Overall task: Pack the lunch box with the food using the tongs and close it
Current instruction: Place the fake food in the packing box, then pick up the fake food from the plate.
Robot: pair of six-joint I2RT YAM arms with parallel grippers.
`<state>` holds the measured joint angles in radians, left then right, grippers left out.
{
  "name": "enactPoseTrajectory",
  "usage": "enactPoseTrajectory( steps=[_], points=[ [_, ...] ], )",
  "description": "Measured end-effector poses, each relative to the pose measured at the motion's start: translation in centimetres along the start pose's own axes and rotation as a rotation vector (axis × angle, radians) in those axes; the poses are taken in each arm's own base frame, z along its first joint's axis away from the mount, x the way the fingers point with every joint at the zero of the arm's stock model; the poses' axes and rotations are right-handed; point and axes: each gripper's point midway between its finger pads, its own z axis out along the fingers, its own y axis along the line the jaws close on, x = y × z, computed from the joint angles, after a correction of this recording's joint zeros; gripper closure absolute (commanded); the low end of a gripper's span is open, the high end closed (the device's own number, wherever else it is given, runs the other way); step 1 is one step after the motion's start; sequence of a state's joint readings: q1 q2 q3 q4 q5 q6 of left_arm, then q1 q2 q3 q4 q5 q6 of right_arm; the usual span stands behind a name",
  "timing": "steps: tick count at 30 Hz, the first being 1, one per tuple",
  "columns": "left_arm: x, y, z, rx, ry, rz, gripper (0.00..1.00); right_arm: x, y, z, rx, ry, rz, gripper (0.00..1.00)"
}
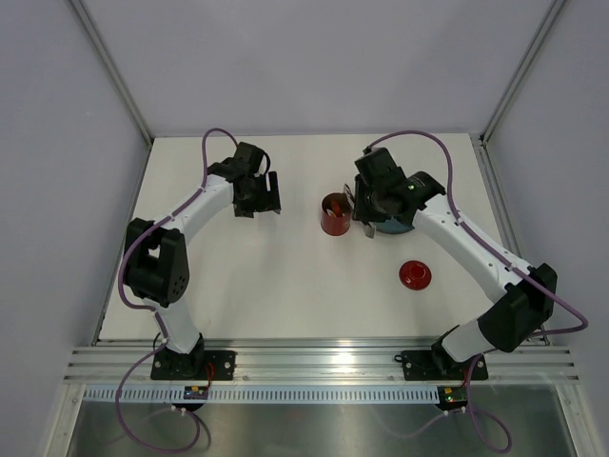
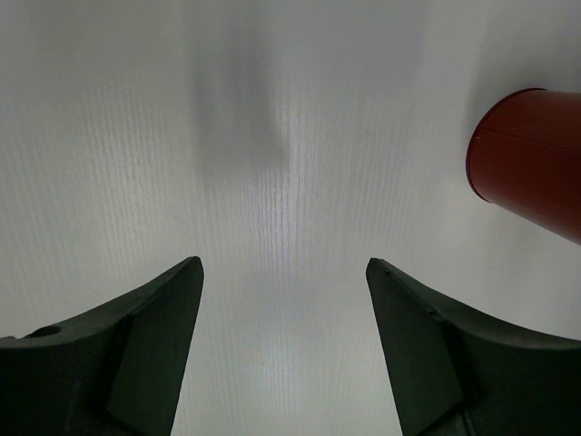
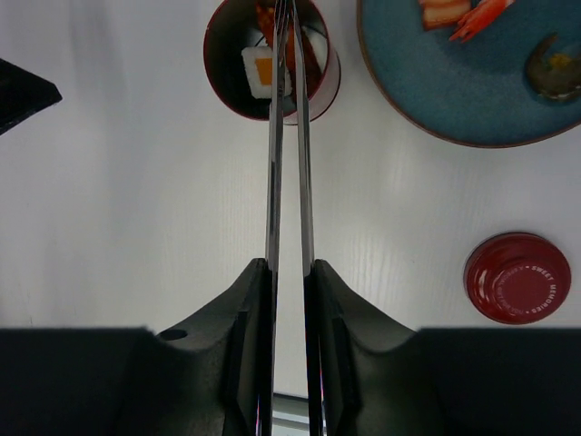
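lunch box (image 1: pixel 334 215): red can, upright, open, near the middle of the white table (image 1: pixel 285 295), just left of the right gripper (image 1: pixel 376 214); in the left wrist view only its red outer wall (image 2: pixel 536 159) shows at the right edge. contents, right wrist view: a white piece with an orange centre (image 3: pixel 259 71) lying against the inner wall (image 3: pixel 221 64), plus darker and reddish pieces behind the tongs, too hidden to tell apart. lid (image 1: pixel 415 274): round, red, flat on the table, apart from the can on its near right side. plate (image 3: pixel 472 91): blue-grey, just right of the can, bearing orange-red food (image 3: pixel 454 14) and one dark piece (image 3: pixel 554 73). tongs (image 3: pixel 271 182): two slim silver arms pressed almost together, a thin gap between them, clamped between the fingers of the right gripper (image 3: pixel 290 272); tips reach over the can's mouth, and whether they pinch a piece cannot be told. left gripper (image 2: pixel 283 272): jaws spread wide, holding nothing, above bare table left of the can.
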<state>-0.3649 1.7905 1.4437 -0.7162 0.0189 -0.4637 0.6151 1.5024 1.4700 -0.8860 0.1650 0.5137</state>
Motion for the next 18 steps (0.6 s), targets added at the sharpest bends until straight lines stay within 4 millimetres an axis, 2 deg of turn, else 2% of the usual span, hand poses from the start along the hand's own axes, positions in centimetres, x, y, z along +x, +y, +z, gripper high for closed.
enactPoseTrajectory(
  steps=[7,10,14,16,18],
  points=[
    [0.0,0.0,0.0,0.0,0.0,0.0,0.23,-1.9,-2.9,-2.4,0.108,-0.1,0.02,0.85],
    [0.0,0.0,0.0,0.0,0.0,0.0,0.23,-2.6,-5.9,-2.8,0.159,-0.125,0.08,0.83],
    [0.0,0.0,0.0,0.0,0.001,0.0,0.23,-1.8,-11.5,-3.0,0.272,-0.115,0.174,0.76],
    [0.0,0.0,0.0,0.001,0.0,0.0,0.23,-0.7,-13.1,-2.8,0.313,-0.091,0.191,0.72],
    [0.0,0.0,0.0,0.002,0.0,0.0,0.23,0.4,-13.8,-2.5,0.335,-0.06,0.191,0.7]
  ],
)
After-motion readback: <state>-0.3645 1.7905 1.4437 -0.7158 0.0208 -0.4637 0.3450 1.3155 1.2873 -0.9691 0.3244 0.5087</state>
